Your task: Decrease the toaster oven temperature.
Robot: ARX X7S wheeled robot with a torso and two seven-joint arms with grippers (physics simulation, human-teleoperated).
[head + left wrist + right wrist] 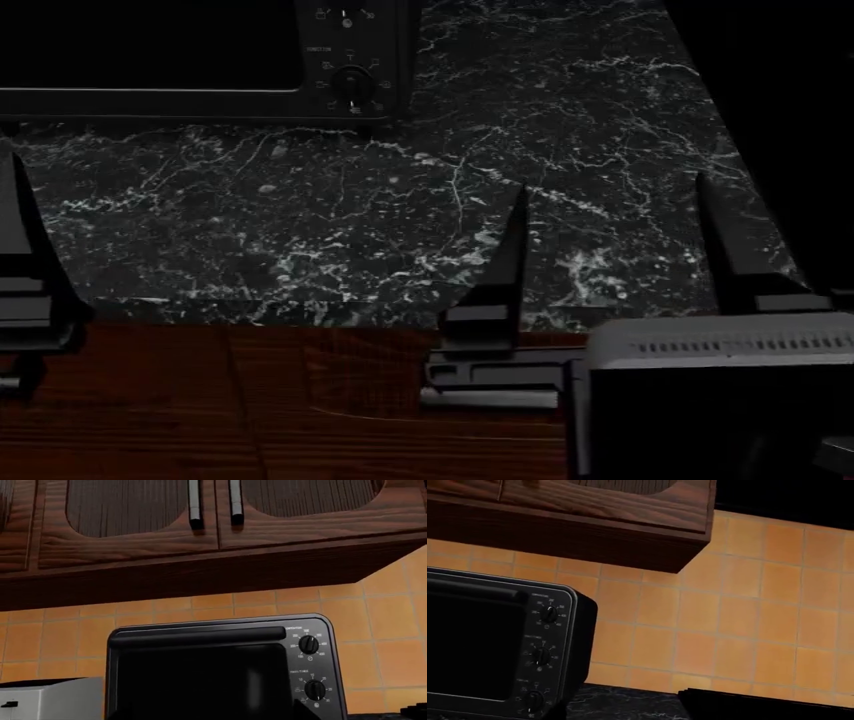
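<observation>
The black toaster oven (147,50) stands at the counter's far left, with its dark glass door and a knob column (350,80). In the left wrist view the oven (200,675) faces me; its top knob (308,644) has numbers around it and a second knob (315,690) sits below. The right wrist view shows the oven (474,645) with three knobs, the numbered one on top (549,614). My right gripper (617,235) is open and empty over the counter's front edge, well short of the oven. Only one finger (14,215) of my left gripper shows, at the left edge.
The counter is black marble (400,200) with a wooden cabinet front (267,400) below it. Wooden wall cabinets (133,535) hang above the oven, against an orange tile wall (727,620). A white appliance (50,697) stands left of the oven. A black object (760,705) lies to its right.
</observation>
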